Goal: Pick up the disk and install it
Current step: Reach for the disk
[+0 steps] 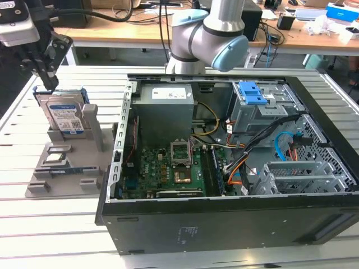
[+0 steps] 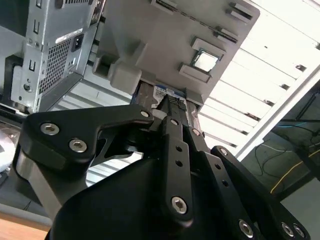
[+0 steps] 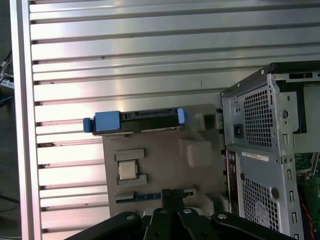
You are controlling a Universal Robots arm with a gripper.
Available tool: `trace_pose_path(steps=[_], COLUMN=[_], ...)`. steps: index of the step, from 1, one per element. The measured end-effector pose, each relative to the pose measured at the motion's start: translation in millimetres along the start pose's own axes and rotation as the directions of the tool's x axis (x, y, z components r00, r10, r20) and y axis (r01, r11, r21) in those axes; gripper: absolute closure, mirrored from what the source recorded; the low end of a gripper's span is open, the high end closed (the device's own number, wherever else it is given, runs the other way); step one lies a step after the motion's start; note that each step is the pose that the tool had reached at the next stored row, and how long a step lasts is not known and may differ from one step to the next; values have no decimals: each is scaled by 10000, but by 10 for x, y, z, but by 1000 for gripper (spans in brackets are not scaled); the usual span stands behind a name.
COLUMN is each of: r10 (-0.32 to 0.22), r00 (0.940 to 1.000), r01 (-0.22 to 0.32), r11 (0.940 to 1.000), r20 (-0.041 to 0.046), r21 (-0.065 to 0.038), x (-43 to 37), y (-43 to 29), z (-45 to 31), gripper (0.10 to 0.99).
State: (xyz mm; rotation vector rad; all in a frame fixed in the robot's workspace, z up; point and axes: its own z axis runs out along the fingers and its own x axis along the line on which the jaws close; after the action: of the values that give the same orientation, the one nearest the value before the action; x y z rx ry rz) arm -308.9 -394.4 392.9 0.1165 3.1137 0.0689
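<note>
The disk point(image 1: 64, 116) stands on edge in a slot of the grey stand point(image 1: 90, 140), at the exterior view's left of the open computer case point(image 1: 224, 224), which lies on its side on the slatted metal table point(image 1: 45, 235). The exterior view gives the disk's labelled face and blue rails; in the first wrist view it is seen edge-on from above point(image 3: 137, 119), a dark strip capped in blue at both ends, and in the second wrist view a corner of its label point(image 2: 167, 95) peeps past the black linkage. The gripper point(image 1: 49, 87) hangs point-down just above the disk's top edge. Its tips look drawn together in both wrist views point(image 3: 168, 194) point(image 2: 172, 107), with nothing held between them. The arm point(image 1: 213, 33) rises behind the case and reaches across to the stand, with the wrist turned straight down. By count: one disk, one stand, one case, one arm, plus a single square chip point(image 3: 127, 170) lying flat on the stand's base and one blue latch plate point(image 1: 252, 92) inside the case.
</note>
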Motion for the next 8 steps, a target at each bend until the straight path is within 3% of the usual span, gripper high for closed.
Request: trace_pose_path(steps=[2, 5, 8], r10=[1, 1, 2], r00=[10000, 10000, 10000], r01=[-1, -1, -2], r11=[10000, 10000, 10000], r20=[0, 0, 0], r21=[0, 0, 1], x=[104, 199, 308], y=[2, 18, 98], z=[-1, -1, 3], gripper=[980, 980, 980])
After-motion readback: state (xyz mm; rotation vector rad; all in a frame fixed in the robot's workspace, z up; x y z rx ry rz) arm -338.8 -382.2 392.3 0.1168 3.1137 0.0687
